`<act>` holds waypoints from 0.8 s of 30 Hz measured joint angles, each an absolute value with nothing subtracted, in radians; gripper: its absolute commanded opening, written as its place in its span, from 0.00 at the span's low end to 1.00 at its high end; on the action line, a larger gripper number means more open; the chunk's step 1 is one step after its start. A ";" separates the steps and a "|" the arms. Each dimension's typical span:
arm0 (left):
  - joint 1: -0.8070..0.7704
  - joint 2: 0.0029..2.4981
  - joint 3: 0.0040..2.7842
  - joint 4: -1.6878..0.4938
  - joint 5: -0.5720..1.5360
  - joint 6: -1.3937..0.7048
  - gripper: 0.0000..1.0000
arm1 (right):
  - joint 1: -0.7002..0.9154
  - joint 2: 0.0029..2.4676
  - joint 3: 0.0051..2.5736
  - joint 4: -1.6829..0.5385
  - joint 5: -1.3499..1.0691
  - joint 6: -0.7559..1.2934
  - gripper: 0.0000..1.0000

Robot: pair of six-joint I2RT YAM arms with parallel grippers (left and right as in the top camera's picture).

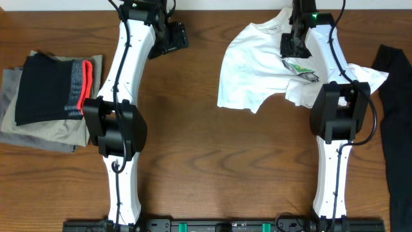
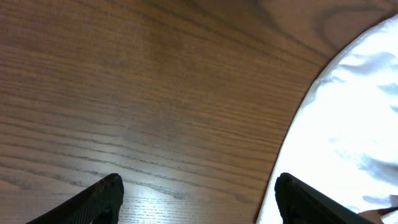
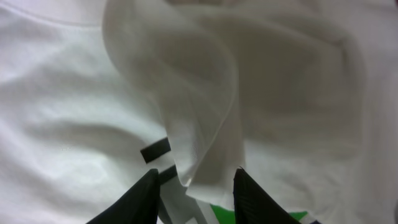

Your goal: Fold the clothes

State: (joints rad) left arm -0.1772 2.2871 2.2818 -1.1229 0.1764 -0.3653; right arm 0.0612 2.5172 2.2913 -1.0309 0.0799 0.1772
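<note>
The white T-shirt (image 1: 248, 64) lies crumpled at the back right of the table, with a green and black print (image 1: 301, 69) showing on it. My right gripper (image 1: 293, 45) is over its upper part, closing on a raised fold of the white cloth (image 3: 199, 124); the fold runs between the gripper's fingers (image 3: 196, 186). My left gripper (image 1: 168, 37) hovers over bare wood to the left of the shirt. It stands open (image 2: 196, 199) with nothing between its fingers. The shirt's edge (image 2: 354, 124) lies under its right fingertip (image 2: 298, 199).
A folded stack sits at the left edge: a black garment with a red and grey band (image 1: 51, 87) on olive-grey garments (image 1: 38, 132). Another black garment (image 1: 396, 103) hangs along the right edge. Both white arms reach up from the front of the table (image 1: 212, 154).
</note>
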 measured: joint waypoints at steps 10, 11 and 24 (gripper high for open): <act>-0.177 2.287 2.282 -1.138 0.176 -0.365 0.80 | 0.061 2.547 2.291 -1.028 0.088 0.200 0.01; -0.177 2.287 2.282 -1.138 0.176 -0.365 0.80 | 0.061 2.555 2.291 -1.028 0.088 0.204 0.01; -0.177 2.287 2.282 -1.162 0.176 -0.342 0.73 | 0.086 2.531 2.291 -1.076 0.044 0.206 0.01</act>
State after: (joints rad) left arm -0.1772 2.2871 2.2818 -1.1618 0.1761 -0.3424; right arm 0.0864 2.5313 2.2913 -1.0756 0.0441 0.2058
